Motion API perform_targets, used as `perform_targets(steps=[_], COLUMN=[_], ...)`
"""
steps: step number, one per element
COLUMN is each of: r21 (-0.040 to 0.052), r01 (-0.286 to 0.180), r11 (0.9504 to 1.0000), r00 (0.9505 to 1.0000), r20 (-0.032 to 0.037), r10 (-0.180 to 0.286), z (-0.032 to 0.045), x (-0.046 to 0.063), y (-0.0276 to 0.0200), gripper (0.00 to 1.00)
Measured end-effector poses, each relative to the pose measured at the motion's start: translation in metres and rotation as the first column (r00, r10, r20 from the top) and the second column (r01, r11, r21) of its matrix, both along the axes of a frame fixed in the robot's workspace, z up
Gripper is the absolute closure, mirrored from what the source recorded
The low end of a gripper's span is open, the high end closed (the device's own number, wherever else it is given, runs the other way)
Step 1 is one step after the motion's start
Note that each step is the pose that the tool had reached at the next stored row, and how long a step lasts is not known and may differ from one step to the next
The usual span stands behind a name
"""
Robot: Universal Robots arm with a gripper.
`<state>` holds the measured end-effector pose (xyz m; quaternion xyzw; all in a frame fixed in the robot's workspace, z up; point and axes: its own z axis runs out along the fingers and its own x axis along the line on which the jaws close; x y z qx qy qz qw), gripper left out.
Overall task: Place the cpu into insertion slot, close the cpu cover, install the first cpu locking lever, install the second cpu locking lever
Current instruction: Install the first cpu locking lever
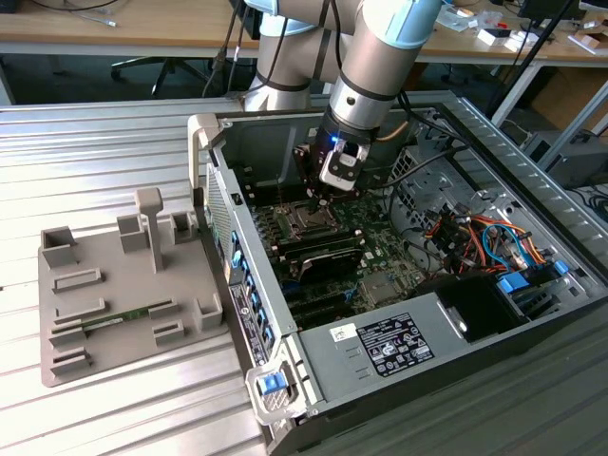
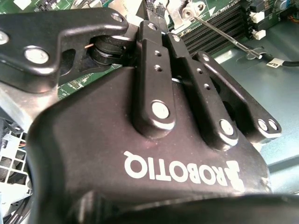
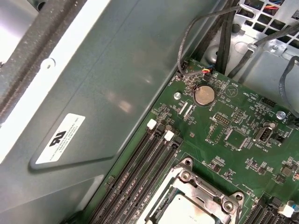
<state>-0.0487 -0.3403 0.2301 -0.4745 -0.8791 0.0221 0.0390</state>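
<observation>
In the exterior view my gripper [image 1: 315, 201] hangs just above the insertion slot [image 1: 306, 223] on the green board inside the open computer case. The first wrist view has the cpu [image 3: 186, 213] with its silver top lying in the slot, and the cpu cover [image 3: 202, 187] lies flat around it. In the second wrist view the gripper [image 2: 159, 21] is shut, and I see nothing between its fingers. A thin metal locking lever [image 2: 225, 35] runs away from a silver bracket right beside the fingertips and crosses over the memory slots [image 2: 219, 23].
Long black memory slots [image 3: 140, 175] and the case wall [image 3: 107, 93] flank the socket. A coin battery [image 3: 204, 95] and cables [image 3: 224, 32] lie beyond it. A black heatsink [image 1: 318, 256] and power supply [image 1: 380, 347] sit nearby. A grey fixture tray [image 1: 114, 285] stands outside the case.
</observation>
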Motion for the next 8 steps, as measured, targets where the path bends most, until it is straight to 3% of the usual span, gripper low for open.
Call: perform_targets(steps=[8], r21=[0.0], r01=[-0.005], r11=[1.0], r00=[1.0], r20=[0.0], r10=[0.005], z=[0.0], x=[0.0], y=[0.0], gripper=[0.9])
